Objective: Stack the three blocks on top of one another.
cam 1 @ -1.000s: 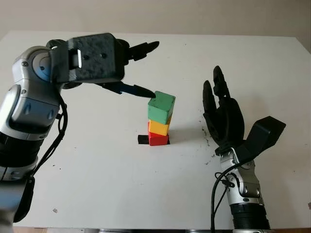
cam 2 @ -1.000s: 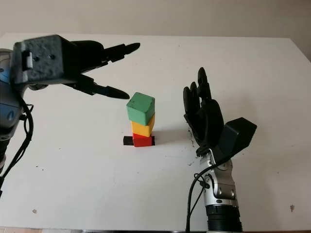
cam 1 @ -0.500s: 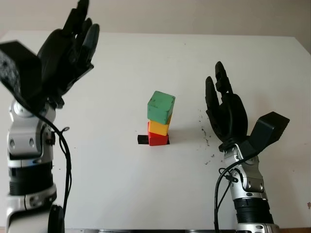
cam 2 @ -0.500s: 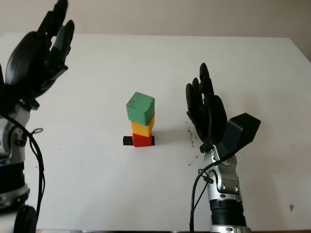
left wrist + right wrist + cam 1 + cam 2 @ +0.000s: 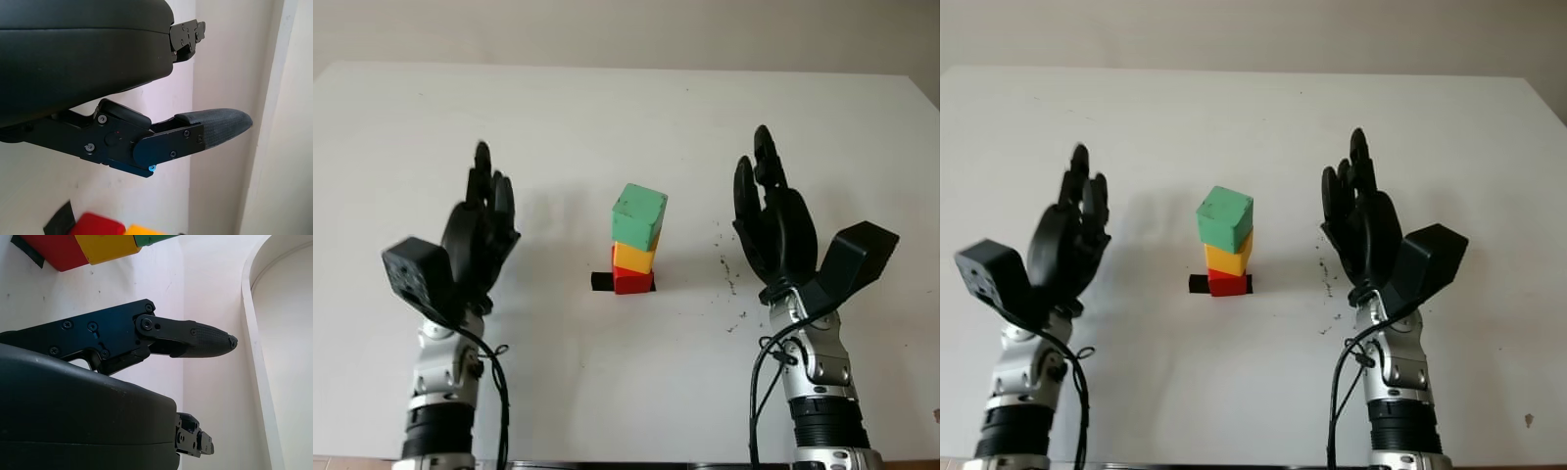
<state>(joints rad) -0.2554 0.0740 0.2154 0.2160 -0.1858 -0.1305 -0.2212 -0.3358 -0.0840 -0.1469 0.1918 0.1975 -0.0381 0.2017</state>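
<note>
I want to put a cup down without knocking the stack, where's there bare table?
Bare table lies beyond the green block, and between the stack and the near edge. Tighter: the gaps between the stack and the open left hand and open right hand.

A white table (image 5: 607, 117) takes up nearly the whole frame, its far edge running straight across near the top. Above that edge sits a band of plain beige wall (image 5: 626, 29) — no windows or other furniture visible. Light is soft and even, with faint shadows. Small dark specks (image 5: 729, 284) mark the tabletop right of centre — and one near the lower right edge.
</note>
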